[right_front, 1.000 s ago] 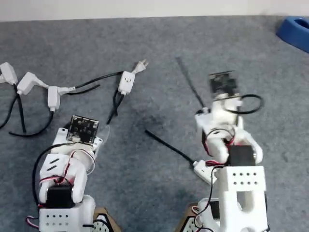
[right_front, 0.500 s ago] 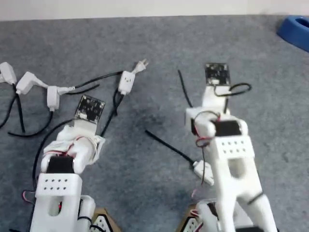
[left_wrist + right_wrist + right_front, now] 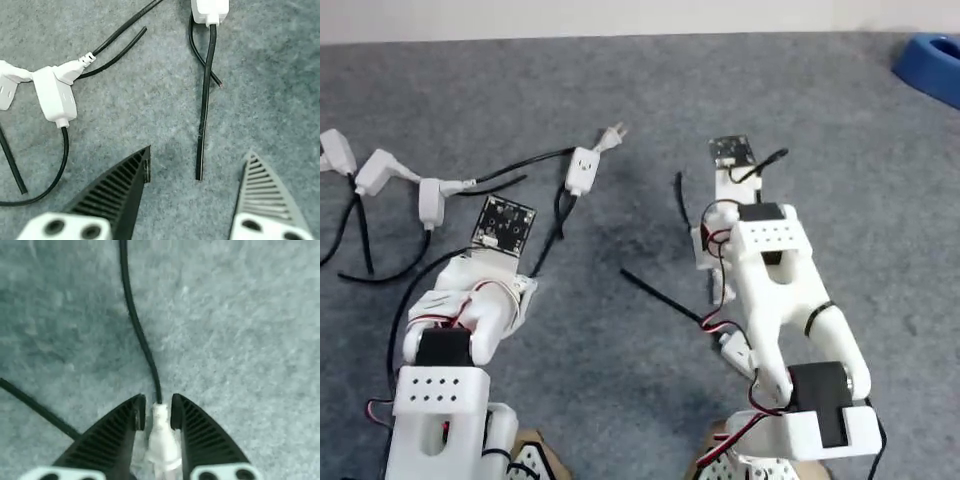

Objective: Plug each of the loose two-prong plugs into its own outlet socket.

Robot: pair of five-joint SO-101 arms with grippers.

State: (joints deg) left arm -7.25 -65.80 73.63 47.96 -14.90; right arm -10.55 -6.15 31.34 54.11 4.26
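Both arms just moved down: my right fingers [image 3: 157, 402] are pinching a white plug [image 3: 161, 442], left fingers [image 3: 198, 152] spread with an outlet socket [image 3: 54, 97] just ahead, so plugging in's close.

The carpet [image 3: 620, 80] is mottled grey; the cords [image 3: 204, 120] are black; the plug [image 3: 161, 440] and sockets [image 3: 581, 170] are white; the tub [image 3: 932, 62] is blue; the arms [image 3: 770, 270] are white.

bare carpet [image 3: 610, 380] mid-table, one black cord [image 3: 660, 295] seemingly flat across it, socket blocks [image 3: 582, 170] on the left
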